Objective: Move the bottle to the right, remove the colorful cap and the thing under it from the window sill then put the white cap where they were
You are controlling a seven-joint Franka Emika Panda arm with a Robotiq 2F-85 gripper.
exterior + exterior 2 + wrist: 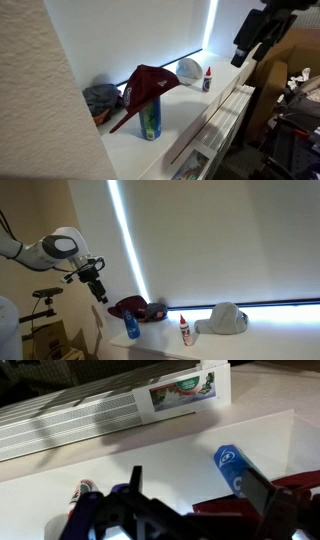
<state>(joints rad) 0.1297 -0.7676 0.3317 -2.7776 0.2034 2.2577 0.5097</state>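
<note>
The dark red colorful cap rests on top of the thing under it, a blue-green cylinder, on the white window sill. The tiny red-topped bottle stands between them and the white cap. My gripper hangs in the air off the sill's edge, apart from everything. Its jaws are open and hold nothing. In the wrist view the maroon cap shows below the fingers.
A grey-blue fabric bundle lies at the sill's end by the wall. A white slatted radiator cover runs along the sill's front edge. Brown boxes stand behind the gripper in an exterior view.
</note>
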